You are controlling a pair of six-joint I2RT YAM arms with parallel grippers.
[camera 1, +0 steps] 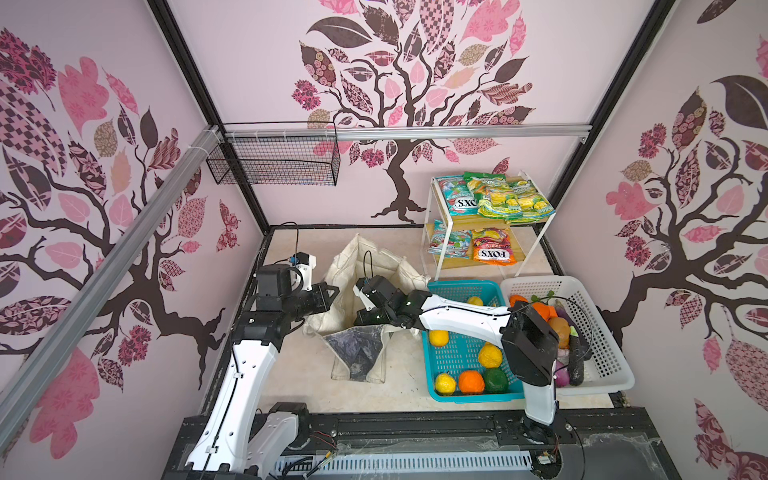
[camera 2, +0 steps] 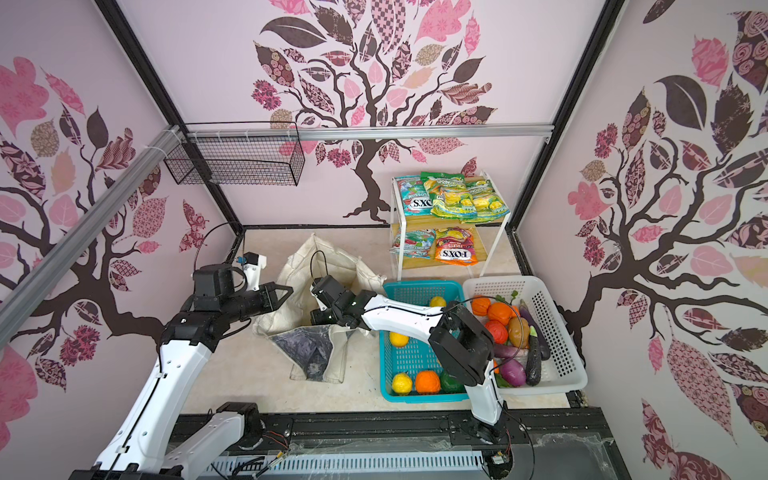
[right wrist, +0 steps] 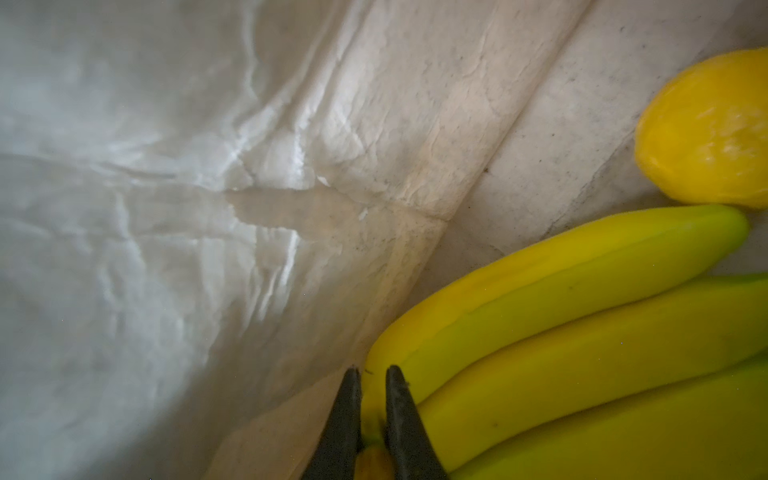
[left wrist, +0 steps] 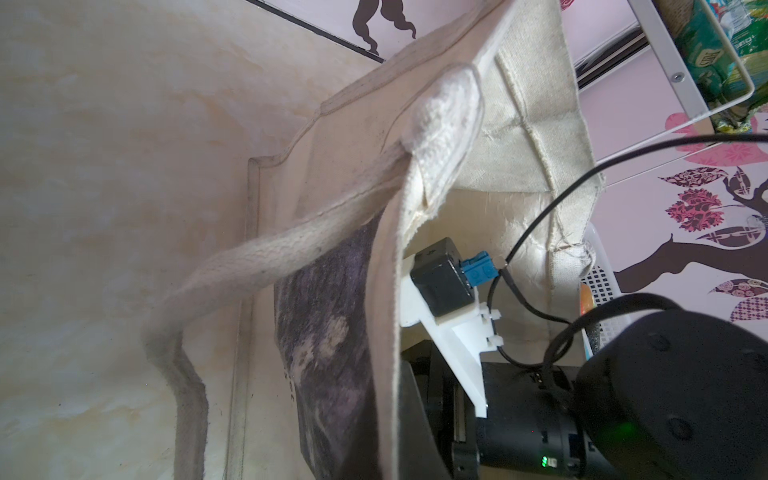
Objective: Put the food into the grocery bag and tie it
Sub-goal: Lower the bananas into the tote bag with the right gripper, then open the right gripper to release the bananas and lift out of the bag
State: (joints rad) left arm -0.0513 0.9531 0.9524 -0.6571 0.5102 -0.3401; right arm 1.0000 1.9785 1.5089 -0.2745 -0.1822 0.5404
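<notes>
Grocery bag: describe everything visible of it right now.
The grocery bag is a cream canvas tote, smudged, with a dark grey-blue painted panel on its near side. It stands open and slumped on the table; one handle trails outside. The left gripper seems to pinch its rim; the right gripper holds bananas inside, beside a yellow fruit.

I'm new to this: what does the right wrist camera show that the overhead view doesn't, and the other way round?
Only the right wrist view: the inside of the grocery bag, where bananas and a round yellow fruit lie, and the right gripper closed on the bananas' stem.
Only a top view: the teal basket, the white basket and the snack packets.
Both: the grocery bag's cream cloth, seen from outside in a top view.
</notes>
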